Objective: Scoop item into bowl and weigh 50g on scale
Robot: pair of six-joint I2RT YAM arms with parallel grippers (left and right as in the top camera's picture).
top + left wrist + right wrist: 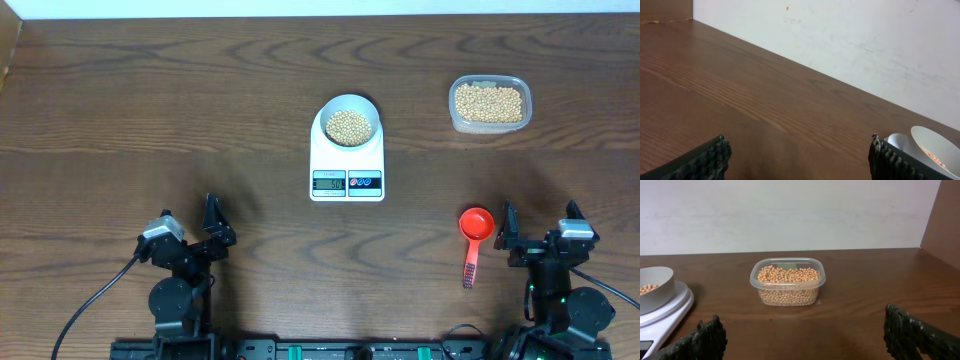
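The pale bowl holds tan beans and stands on the white scale, whose display is lit. It shows at the edge of the left wrist view and the right wrist view. A clear tub of beans stands at the far right and also shows in the right wrist view. A red scoop lies empty on the table, just left of my right gripper. My left gripper is open and empty near the front left. My right gripper is open and empty.
The wooden table ends at a pale wall at the back. A wooden side panel rises at the right. Cables run from both grippers out to the sides.
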